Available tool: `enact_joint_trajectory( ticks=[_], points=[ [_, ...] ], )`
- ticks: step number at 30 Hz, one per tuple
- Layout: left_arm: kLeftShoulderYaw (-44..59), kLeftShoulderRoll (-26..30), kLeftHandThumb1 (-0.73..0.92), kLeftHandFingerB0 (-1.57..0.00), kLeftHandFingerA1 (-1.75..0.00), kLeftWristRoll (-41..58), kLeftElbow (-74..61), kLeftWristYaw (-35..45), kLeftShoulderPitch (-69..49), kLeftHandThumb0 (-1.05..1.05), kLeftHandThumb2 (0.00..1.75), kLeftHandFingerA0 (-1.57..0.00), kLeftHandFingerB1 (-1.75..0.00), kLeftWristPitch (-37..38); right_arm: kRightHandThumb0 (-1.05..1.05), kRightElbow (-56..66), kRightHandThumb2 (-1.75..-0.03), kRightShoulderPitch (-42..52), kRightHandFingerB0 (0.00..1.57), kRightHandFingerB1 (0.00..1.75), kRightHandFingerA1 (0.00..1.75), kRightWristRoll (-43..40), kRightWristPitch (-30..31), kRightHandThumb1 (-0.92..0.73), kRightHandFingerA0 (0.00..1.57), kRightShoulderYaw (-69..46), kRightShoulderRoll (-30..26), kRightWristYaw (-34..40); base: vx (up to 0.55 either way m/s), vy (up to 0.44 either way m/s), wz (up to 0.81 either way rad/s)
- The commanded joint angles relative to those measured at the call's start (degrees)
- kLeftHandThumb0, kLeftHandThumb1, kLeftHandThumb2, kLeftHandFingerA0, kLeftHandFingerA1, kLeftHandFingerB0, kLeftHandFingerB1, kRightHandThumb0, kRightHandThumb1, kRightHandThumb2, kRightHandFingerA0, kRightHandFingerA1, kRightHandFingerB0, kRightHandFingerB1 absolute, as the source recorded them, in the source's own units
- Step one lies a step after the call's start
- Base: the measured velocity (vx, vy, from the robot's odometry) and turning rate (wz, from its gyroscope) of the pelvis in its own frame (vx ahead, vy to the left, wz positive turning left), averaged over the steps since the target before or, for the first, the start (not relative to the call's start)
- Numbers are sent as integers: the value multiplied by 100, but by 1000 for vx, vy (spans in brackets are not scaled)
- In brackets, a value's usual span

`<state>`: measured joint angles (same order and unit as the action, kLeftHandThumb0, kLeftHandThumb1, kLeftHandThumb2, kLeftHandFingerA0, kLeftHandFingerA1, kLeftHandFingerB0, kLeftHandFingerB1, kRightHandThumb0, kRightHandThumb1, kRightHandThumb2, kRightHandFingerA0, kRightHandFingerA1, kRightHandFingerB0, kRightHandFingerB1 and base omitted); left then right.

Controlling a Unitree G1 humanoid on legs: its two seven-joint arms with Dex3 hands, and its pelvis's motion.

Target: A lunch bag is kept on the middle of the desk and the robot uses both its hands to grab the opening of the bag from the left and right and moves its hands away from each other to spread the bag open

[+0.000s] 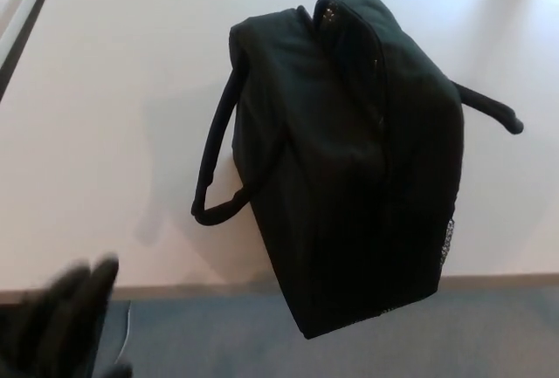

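My left robot hand [61, 321] sits low at the bottom left corner, blurred, fingers [92, 295] apart and holding nothing, off the near edge of the surface [113, 90]. The black lunch bag [349, 160] lies well apart, up and to its right, overhanging that near edge. Its near handle [214, 155] loops toward my hand. My right robot hand does not show.

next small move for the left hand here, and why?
Probably raise the left hand from the bottom-left corner toward the lunch bag's left side, near the left handle. It sits blurred, below the desk edge, well clear of the bag and holding nothing. The bag's top looks closed, and the right hand is out of view.
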<state>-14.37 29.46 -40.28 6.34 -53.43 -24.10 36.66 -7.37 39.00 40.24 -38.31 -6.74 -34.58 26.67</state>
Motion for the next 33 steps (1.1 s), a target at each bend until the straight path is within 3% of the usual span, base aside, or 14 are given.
enact_joint_trajectory(
  ticks=[1, 6, 7, 15, 16, 18, 21, 22, 33],
  points=[
    [-204, 574, 69, -7, -41, 2364, -730, 1629, -2359, -15, 63, -32, -20, 490, -68, -121, -97, 665, 2, 22, 20, 140, -752, -63, 0, 456, 749, 824, 0, 0, 0],
    [-129, 429, 74, -9, -42, 2414, -262, 1904, -2299, -27, 65, -31, -21, 534, -59, -291, -98, 306, 1, 29, 30, 306, -481, -61, 1, 713, 820, 662, 0, 0, 0],
    [-129, 406, 74, -9, -41, 2455, -301, 1987, -2304, -28, 65, -30, -21, 478, -67, -331, -96, 275, 4, 24, 23, 312, -490, -60, 0, 733, 810, 661, 0, 0, 0],
    [-271, 221, 75, -9, -40, 2684, -23, 2620, -1985, -34, 66, -28, -20, 447, -64, -645, -96, 318, 4, 29, 31, -334, -611, -64, 3, 812, 816, 194, 0, 0, 0],
    [-265, 210, 75, -8, -40, 2722, -24, 2694, -1969, -34, 66, -26, -20, 413, -59, -650, -64, 325, 10, 26, 28, -349, -608, -83, 8, 814, 819, 179, 0, 0, 0],
    [-268, 176, 77, -4, -38, 2795, 12, 2863, -1892, -34, 62, -25, -26, 362, -58, -652, -64, 342, 11, 26, 29, -333, -600, -83, 9, 792, 780, 186, 0, 0, 0],
    [-195, 292, 68, 0, -37, 2542, 113, 3023, -1791, -32, 67, -12, -7, 270, -63, -582, -65, 387, 7, 25, 28, -513, -421, -88, 4, 835, 709, -195, 0, 0, 0],
    [-171, 336, 62, 0, -42, 2421, 138, 3070, -1756, -35, 81, -9, -9, 220, -63, -575, -70, 397, 8, 21, 21, -683, -400, -91, 4, 878, 668, -421, 0, 0, 0],
    [161, 176, 59, 0, -42, 2668, 341, 3447, -1788, -37, 79, -9, -8, 698, -68, -626, -84, 318, 6, 23, 25, -1218, -482, -92, 1, 1032, 588, -1027, 0, 0, 0]
  ],
)
